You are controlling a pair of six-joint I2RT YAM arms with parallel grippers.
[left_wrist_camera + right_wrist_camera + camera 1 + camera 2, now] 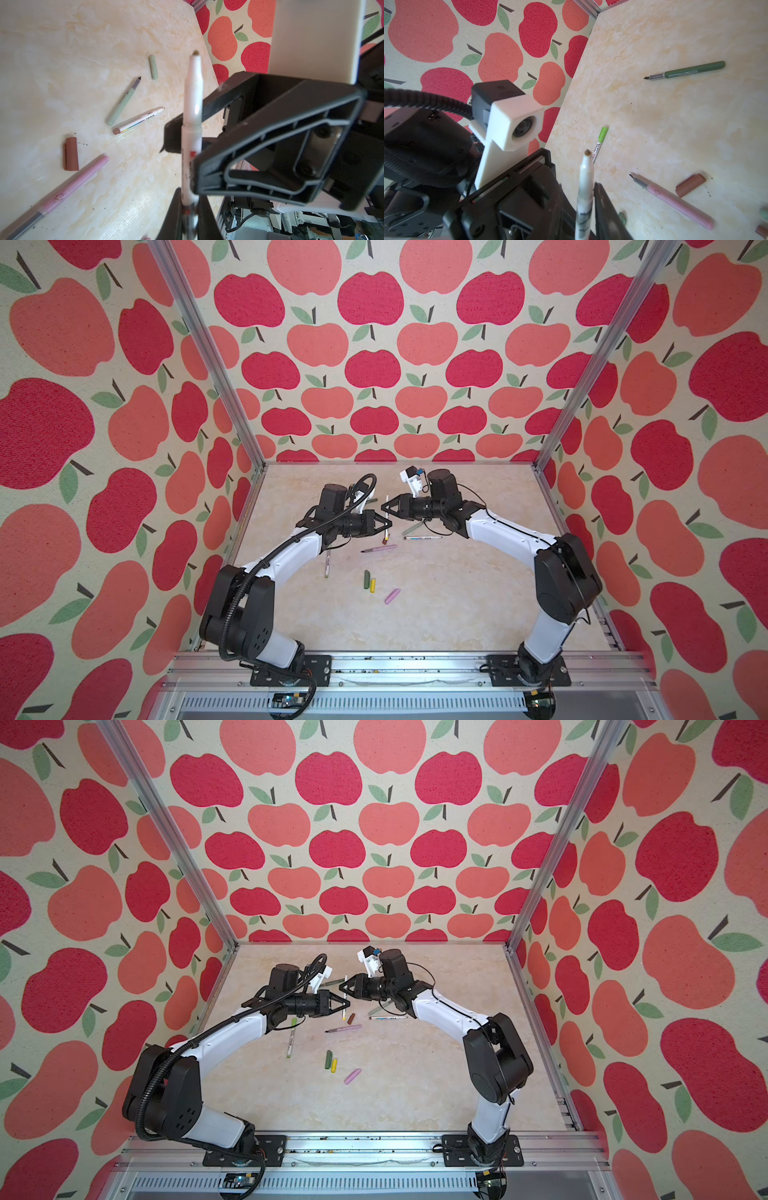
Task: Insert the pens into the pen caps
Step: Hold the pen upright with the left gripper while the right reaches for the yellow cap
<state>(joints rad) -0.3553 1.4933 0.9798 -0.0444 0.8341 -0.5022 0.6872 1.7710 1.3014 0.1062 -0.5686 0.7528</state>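
Centrally, off the cream marbled tabletop (457, 605), the two grippers meet tip to tip around one pen. The left gripper (390, 524) is pressed together on a white pen (192, 99) with red print. It pinches the pen a little behind its middle, so the barrel runs out from between the fingers with its brownish tip bare. The right gripper (383, 508) straddles the same barrel further along, with its jaws slightly parted. In the right wrist view a sliver of table shows between the pen and one finger (604, 207); whether the other finger touches the barrel I cannot tell.

The other pens and caps lie flat on the table:
- The brown cap (70, 153) rests close beside the rear end of the uncapped pink pen (62, 187), not touching it.
- The pale sage pen (122, 101) and the rainbow-striped pen (138, 120) form a narrow V, their rear ends nearly together and both tips bare.
- The pale sage cap (153, 66) lies just past the sage pen's tip.
- The dark green pen (685, 70) lies on its own, uncapped.
- Beside the left arm is the lime-capped pen (291, 1040) – the lime cap (603, 134) sits on its end.
- Toward the front edge, the dark green cap (367, 578) and the yellow cap (373, 585) lie side by side, touching or nearly so.
- The pink cap (392, 596) lies a little apart from that pair.
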